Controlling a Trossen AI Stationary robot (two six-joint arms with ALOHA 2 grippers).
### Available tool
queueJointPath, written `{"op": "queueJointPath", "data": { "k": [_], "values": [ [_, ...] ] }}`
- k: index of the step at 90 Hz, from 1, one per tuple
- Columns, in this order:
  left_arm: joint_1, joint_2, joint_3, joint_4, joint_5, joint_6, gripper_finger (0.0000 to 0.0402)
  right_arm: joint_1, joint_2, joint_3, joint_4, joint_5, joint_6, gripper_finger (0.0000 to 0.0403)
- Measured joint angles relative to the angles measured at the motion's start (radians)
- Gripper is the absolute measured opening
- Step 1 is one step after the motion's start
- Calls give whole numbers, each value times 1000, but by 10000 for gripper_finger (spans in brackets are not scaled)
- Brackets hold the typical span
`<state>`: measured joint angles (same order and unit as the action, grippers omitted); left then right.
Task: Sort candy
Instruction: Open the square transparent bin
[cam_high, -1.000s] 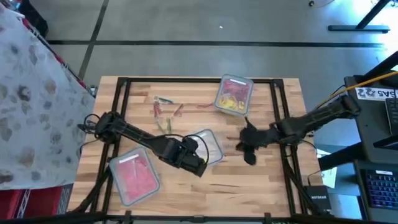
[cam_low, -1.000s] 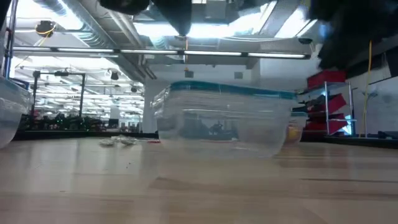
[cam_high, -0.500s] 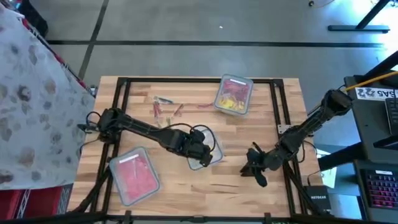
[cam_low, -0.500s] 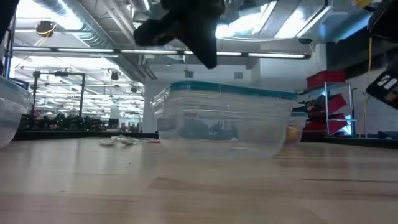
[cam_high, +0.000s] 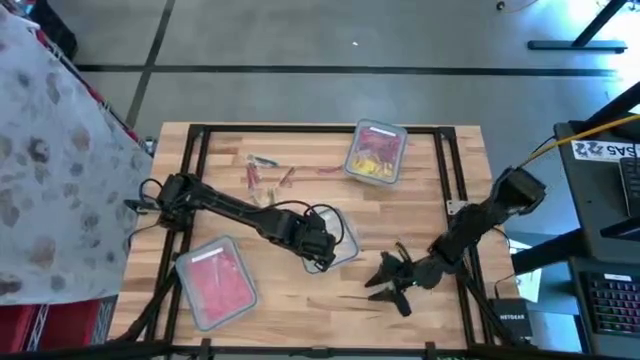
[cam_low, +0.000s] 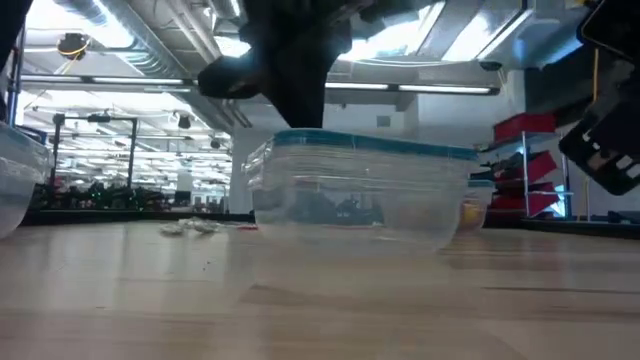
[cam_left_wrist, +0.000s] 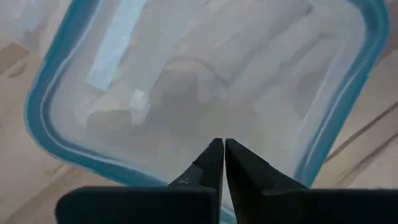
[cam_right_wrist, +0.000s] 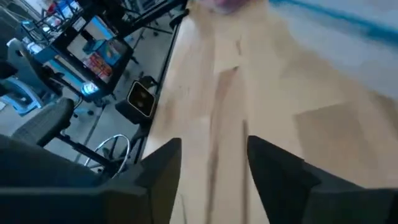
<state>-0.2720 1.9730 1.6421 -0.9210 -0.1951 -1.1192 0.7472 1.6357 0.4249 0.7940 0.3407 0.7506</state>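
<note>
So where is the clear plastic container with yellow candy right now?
In the high view, the clear plastic container with yellow candy sits at the table's far edge, right of centre, beyond both grippers and right of the loose candy.

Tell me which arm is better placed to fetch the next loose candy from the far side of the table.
Probably left: the left gripper hangs over the clear middle container, nearer the loose candy. The right gripper is by the near edge.

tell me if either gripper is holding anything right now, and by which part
Nothing visibly held. The left gripper is shut over the clear container, no candy showing between its fingers. The right gripper is open over bare table.
</note>
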Motion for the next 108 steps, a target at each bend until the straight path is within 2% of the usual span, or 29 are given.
{"op": "queueJointPath", "data": {
  "k": [15,34,42,55,71,90,108],
  "values": [
    [-10,12,-20,29,2,60,0,0,140,100,21,41,1,195],
    [-13,8,-105,139,29,95,0,-1,208,124,26,266,100,198],
    [-17,8,-128,188,29,109,0,-2,219,124,35,327,108,198],
    [-25,10,-141,247,31,160,0,-20,261,124,59,340,114,198],
    [-28,12,-143,238,31,224,0,-77,295,123,69,349,109,198],
    [-29,22,-144,222,28,286,0,-94,293,121,104,429,77,198],
    [-31,53,-141,208,25,316,0,-94,293,129,183,409,-6,198]
  ]
}}
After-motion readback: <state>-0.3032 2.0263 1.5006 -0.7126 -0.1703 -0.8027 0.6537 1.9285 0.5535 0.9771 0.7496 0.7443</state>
